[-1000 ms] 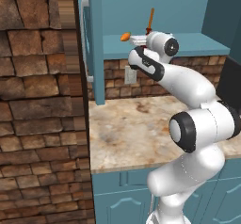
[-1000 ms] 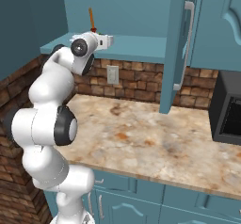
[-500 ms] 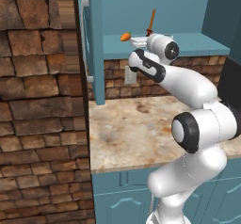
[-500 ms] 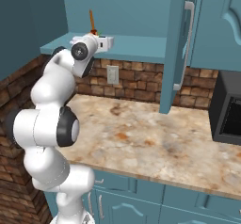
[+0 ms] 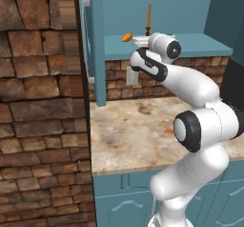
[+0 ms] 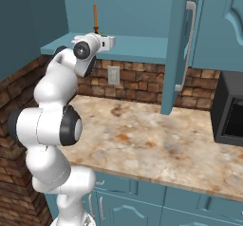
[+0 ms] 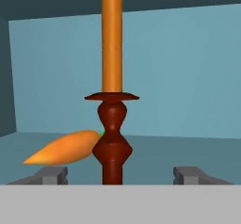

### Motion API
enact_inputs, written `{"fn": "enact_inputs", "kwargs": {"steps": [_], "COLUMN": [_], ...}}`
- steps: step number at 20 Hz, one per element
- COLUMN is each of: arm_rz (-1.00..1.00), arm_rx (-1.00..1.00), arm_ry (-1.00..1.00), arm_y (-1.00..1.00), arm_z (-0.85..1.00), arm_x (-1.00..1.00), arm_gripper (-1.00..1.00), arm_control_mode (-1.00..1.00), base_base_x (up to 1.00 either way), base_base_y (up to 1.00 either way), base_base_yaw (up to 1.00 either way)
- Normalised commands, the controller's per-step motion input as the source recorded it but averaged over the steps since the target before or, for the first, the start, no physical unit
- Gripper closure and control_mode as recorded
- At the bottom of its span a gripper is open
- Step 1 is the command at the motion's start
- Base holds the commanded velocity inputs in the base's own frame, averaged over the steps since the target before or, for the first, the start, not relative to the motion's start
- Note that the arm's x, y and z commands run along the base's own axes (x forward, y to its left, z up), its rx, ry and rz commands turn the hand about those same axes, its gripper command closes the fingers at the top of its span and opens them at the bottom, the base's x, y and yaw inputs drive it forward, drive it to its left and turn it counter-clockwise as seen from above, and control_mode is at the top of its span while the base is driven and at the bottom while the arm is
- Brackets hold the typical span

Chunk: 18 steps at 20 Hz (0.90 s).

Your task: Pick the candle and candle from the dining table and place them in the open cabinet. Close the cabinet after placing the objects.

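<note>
1. Up at the open teal wall cupboard (image 6: pixel 142 16) we go: the tall thin orange taper candle on its turned dark red-brown stand (image 7: pixel 112 124) stands upright on the teal shelf (image 5: pixel 200 42), seen too in the left base view (image 5: pixel 148 18) and the right base view (image 6: pixel 95 17).
2. The two-finger gripper (image 7: pixel 120 173) sits right in front of that stand, and its jaws are wide apart: one dark fingertip (image 7: pixel 49 173) well off to one side of the stand, the other to the opposite side, neither touching it.
3. Nothing is pinched between them; the candle stands free on its own base.
4. Behind the stand in the hand view lies a smooth orange tapered carrot-like lump (image 7: pixel 66 148), on its side, its blunt end just beside the stand; it shows on the shelf from the left too (image 5: pixel 127 37).
5. The white arm (image 5: pixel 190 85) reaches up from in front of the beige-and-brown marbled stone counter top (image 6: pixel 156 139) to shelf height.
6. The cupboard door with the long silver bar handle (image 6: pixel 187 44) hangs open over the counter.
</note>
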Motion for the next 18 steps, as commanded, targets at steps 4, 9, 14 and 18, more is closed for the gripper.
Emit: {"fn": "enact_inputs", "kwargs": {"steps": [4, 9, 14, 18], "arm_rz": [0.0, 0.0, -0.02, -0.1], "arm_rx": [0.0, 0.0, 0.0, 0.0], "arm_ry": [0.0, 0.0, 0.0, 0.03], "arm_y": [0.01, 0.07, 0.0, 0.0], "arm_z": [0.01, 0.25, 0.42, 0.04], "arm_x": [0.04, -0.02, -0.26, -0.4], "arm_gripper": [-1.0, -1.0, -1.0, -1.0], "arm_control_mode": [-1.0, -1.0, -1.0, -1.0], "base_base_x": [0.0, 0.0, 0.0, 0.0], "base_base_y": [0.0, 0.0, 0.0, 0.0], "base_base_yaw": [0.0, 0.0, 0.0, 0.0]}}
